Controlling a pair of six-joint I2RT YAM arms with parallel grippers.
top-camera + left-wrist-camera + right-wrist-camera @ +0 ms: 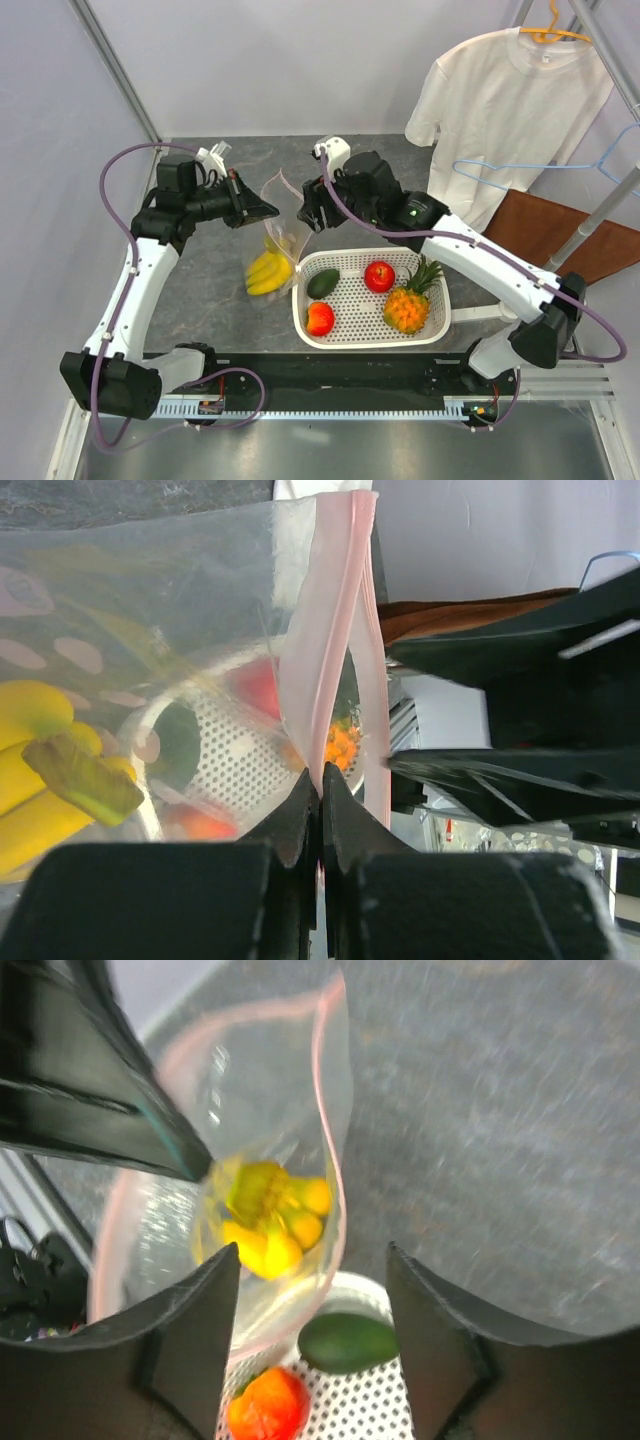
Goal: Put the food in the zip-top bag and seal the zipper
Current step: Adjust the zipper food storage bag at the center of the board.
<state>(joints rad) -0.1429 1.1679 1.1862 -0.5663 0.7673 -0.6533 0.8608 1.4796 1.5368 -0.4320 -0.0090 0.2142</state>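
Note:
The clear zip-top bag (283,222) is held up with its mouth open, and the yellow banana bunch (268,272) lies inside it on the table. My left gripper (266,210) is shut on the bag's pinkish zipper strip (330,630), pinched between the jaws (320,780). My right gripper (312,208) is open and empty just above the bag mouth (313,1252); the bananas (265,1220) show below it. The avocado (323,283), apple (379,276), red-orange fruit (320,319) and pineapple (408,305) lie in the white basket (360,343).
The perforated basket sits right of the bag at the near middle. A white T-shirt (500,110) on a hanger, a blue hanger (590,165) and a brown board (545,235) stand at the right. Metal frame posts run along the left and right sides.

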